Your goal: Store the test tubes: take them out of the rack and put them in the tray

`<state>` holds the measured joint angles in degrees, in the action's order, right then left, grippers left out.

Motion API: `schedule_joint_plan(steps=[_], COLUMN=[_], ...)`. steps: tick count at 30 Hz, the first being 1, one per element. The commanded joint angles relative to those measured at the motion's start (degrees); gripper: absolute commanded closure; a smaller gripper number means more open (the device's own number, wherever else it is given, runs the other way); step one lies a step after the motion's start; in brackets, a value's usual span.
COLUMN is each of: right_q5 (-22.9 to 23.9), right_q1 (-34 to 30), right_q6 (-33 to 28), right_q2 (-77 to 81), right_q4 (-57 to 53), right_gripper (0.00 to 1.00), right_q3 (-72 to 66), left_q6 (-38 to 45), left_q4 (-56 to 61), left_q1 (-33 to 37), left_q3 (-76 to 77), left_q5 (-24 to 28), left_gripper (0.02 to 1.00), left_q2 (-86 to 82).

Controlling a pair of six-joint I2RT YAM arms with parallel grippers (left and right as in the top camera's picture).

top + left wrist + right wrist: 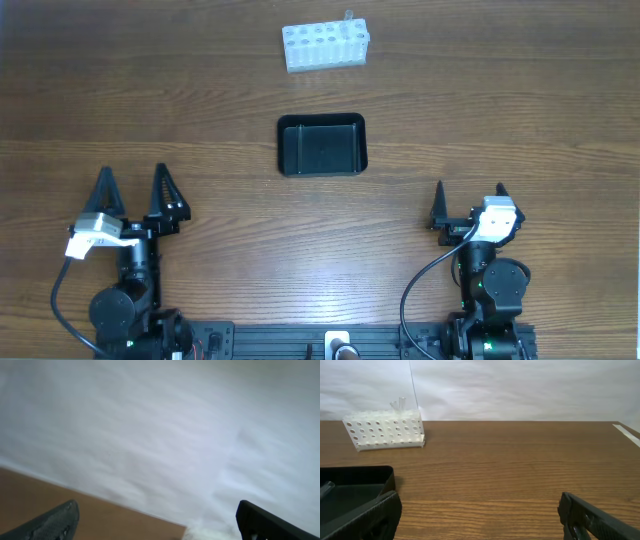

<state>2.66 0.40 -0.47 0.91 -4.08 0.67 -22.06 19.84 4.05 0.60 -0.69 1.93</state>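
A white perforated rack [326, 46] stands at the far middle of the table, with one clear test tube [350, 18] upright at its right end. In front of it lies the black tray [284, 146]. In the right wrist view the rack [385, 431], its tube [402, 404] and the tray's corner [362, 470] lie well ahead. My left gripper [135, 190] is open at the near left, far from both. My right gripper [468, 203] is open at the near right, with nothing between its fingers [365, 520].
Bare brown wooden table [500, 100] stretches around the tray and rack. A white wall [520, 390] rises behind the table's far edge. The left wrist view looks upward at that wall [160, 420] over a strip of table [30, 495].
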Motion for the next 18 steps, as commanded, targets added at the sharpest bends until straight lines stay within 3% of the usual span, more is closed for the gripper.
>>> schedule_joint_plan(steps=[1,11,15,18], right_q5=[-0.3,-0.3,-0.3,-0.3], right_q1=[-0.3,-0.3,-0.3,-0.3], right_q6=[-0.4,-0.5,-0.4,-0.4], right_q2=[-0.6,-0.6,-0.6,-0.6], right_q4=[-0.2,-0.2,-0.2,-0.2], right_gripper=[0.007,0.009,0.007,0.007], right_q3=[-0.3,-0.3,-0.3,-0.3], left_q6=[0.8,4.0,12.8,12.7], left_q4=[-5.0,-23.9,-23.7,-23.7], left_q1=[0.3,0.3,0.3,0.3], left_q3=[-0.3,-0.3,-0.3,-0.3], left_q5=[-5.0,-4.7,-4.3,-3.7], left_gripper=[0.02,0.02,0.02,0.023], left_q2=[-1.8,-1.8,-1.8,-1.8])
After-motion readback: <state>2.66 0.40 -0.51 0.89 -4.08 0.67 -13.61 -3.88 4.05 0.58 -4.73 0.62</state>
